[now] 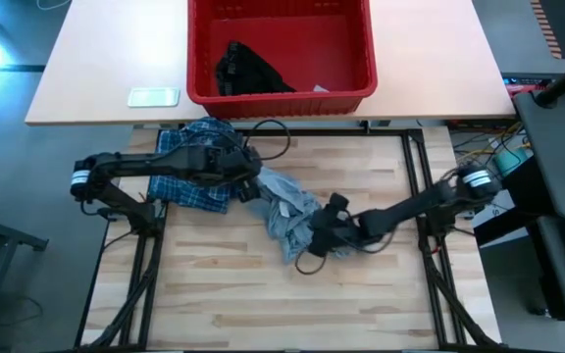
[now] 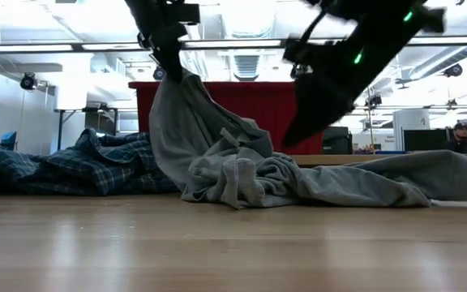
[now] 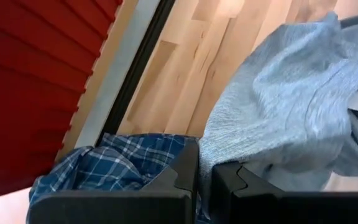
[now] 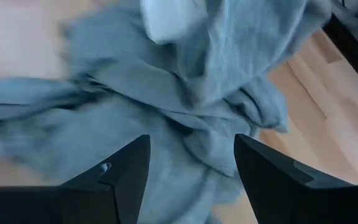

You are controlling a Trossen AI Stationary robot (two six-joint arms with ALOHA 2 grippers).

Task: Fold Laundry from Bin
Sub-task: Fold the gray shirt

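- The left gripper (image 1: 250, 182) has its fingers (image 3: 185, 180) closed on an edge of the grey T-shirt (image 1: 287, 211), lifting that end clear of the surface (image 1: 214, 294), probably to spread it.
- The right gripper (image 1: 320, 235) sits at the shirt's other end, fingers (image 4: 123, 171) apart, nothing held.
- The T-shirt lies crumpled in front of the red bin (image 1: 361, 78), long axis slanting away from the bin's left corner.
- The plaid shirt (image 1: 189, 186) is heaped beside it; a black garment (image 1: 243, 71) waits in the bin.

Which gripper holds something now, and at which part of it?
The left gripper is shut on an edge of the grey T-shirt, lifting that part. The right gripper is open above the shirt and holds nothing.
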